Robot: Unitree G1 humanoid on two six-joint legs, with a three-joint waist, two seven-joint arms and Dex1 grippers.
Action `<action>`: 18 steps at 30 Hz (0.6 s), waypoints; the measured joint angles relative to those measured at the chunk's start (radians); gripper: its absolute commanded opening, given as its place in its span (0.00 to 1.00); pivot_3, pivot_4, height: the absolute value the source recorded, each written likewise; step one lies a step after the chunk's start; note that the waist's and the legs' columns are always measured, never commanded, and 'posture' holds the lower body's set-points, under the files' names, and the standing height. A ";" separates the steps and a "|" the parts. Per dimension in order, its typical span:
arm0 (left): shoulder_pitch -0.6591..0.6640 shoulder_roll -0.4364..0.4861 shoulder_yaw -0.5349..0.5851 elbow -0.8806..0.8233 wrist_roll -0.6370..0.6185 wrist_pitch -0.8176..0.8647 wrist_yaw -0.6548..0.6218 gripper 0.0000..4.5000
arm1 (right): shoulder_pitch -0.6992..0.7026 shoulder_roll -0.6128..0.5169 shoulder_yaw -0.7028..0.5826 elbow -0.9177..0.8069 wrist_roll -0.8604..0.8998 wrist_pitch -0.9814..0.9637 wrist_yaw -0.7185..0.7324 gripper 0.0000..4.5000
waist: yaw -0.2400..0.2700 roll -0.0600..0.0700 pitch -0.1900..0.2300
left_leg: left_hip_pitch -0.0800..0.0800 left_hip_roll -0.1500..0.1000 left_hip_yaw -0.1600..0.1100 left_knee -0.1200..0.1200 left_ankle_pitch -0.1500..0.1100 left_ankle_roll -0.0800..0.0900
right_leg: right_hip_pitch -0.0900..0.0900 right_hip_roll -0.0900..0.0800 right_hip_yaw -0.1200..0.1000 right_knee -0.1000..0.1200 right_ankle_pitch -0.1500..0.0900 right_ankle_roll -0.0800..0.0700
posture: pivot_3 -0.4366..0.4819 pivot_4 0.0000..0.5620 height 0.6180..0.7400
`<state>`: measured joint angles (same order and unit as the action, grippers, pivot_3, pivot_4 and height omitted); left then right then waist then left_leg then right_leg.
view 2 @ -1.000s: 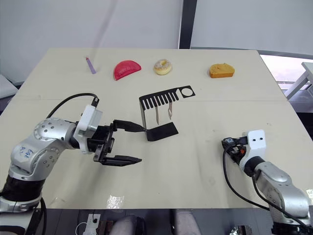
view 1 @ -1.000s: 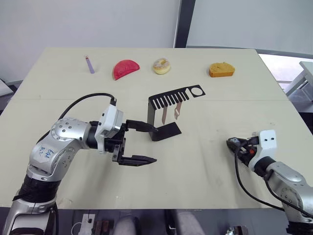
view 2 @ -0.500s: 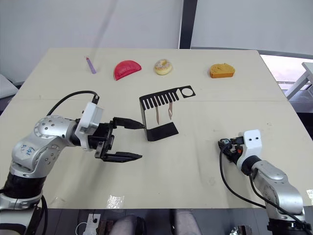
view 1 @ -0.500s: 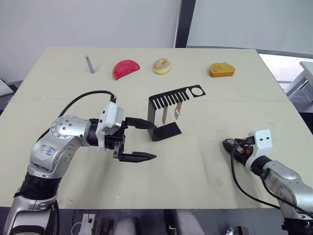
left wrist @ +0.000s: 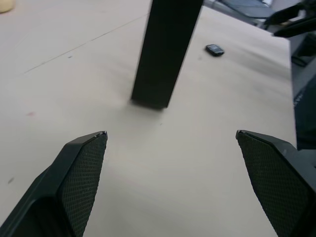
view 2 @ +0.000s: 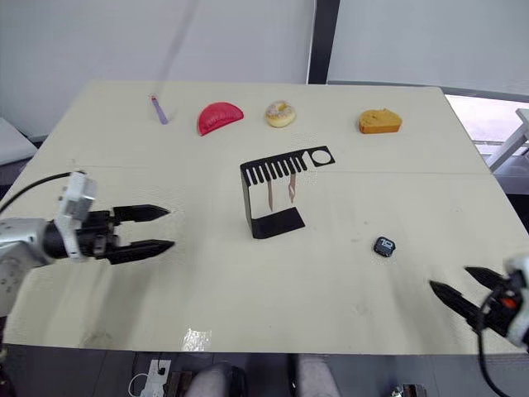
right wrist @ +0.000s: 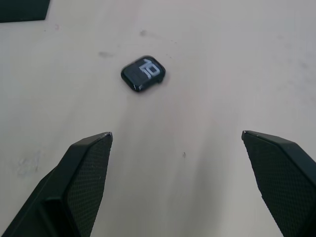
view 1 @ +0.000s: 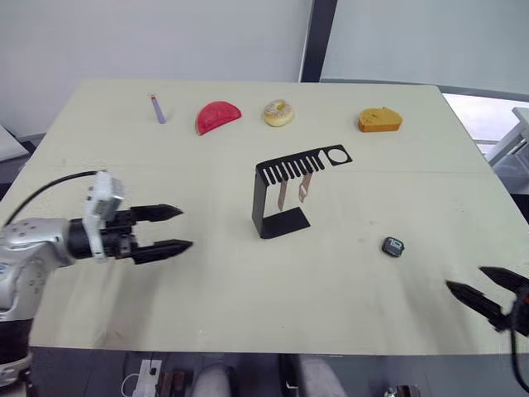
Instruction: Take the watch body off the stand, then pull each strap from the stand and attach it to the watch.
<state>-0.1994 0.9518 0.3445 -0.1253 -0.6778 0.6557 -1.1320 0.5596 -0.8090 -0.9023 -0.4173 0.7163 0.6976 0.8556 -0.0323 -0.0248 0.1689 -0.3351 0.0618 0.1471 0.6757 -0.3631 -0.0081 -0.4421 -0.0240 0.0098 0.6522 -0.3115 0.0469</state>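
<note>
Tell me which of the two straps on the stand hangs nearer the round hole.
The strap on the robot's right: it hangs from the stand's comb slots beside the round hole, while the other strap hangs further toward the upright.

stand (left wrist: pixel 165 54) top cut off in left wrist view, strap (view 1: pixel 282 196) holes too small to tell

Silver arm, white wrist, black cable

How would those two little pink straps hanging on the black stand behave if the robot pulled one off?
The straps are thin, narrow strips hanging straight from the stand's comb slots, so they are probably light and floppy. Pulling one might tug the slim stand sideways, since its base looks small.
</note>
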 measured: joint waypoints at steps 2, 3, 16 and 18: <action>0.044 0.032 0.035 0.052 0.022 -0.024 -0.016 1.00 | 0.032 0.000 -0.068 0.022 0.005 -0.006 0.047 0.99 | -0.001 0.000 0.000 | 0.000 0.000 0.000 -0.002 0.000 0.000 | 0.000 0.000 0.000 0.000 0.000 0.000 | 0.48 0.27 0.98; 0.060 0.045 0.049 0.075 0.032 -0.031 -0.021 1.00 | 0.045 0.001 -0.090 0.032 0.007 -0.008 0.057 0.99 | 0.000 0.000 0.000 | 0.001 0.000 0.000 -0.003 0.000 0.000 | 0.000 0.000 0.000 -0.001 0.000 -0.001 | 0.48 0.27 0.98; 0.070 -0.124 -0.029 -0.214 0.016 -0.024 0.146 1.00 | -0.071 0.056 0.005 -0.154 0.117 0.021 -0.009 0.99 | 0.005 -0.001 0.000 | 0.001 -0.002 0.000 -0.008 0.001 -0.001 | 0.000 -0.001 0.000 -0.001 0.000 0.000 | 0.48 0.27 0.98; 0.060 -0.175 -0.094 -0.302 0.027 -0.020 0.219 1.00 | -0.104 0.056 0.029 -0.214 0.168 0.041 -0.042 0.99 | 0.005 -0.001 -0.001 | 0.001 -0.002 -0.001 -0.008 0.001 -0.002 | 0.000 -0.001 0.000 -0.001 0.000 0.000 | 0.48 0.27 0.98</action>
<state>-0.1397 0.7771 0.2506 -0.4275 -0.6507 0.6359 -0.9134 0.4555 -0.7531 -0.8738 -0.6317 0.8842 0.7383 0.8131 -0.0275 -0.0257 0.1684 -0.3344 0.0599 0.1464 0.6679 -0.3622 -0.0098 -0.4425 -0.0252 0.0099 0.6517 -0.3115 0.0469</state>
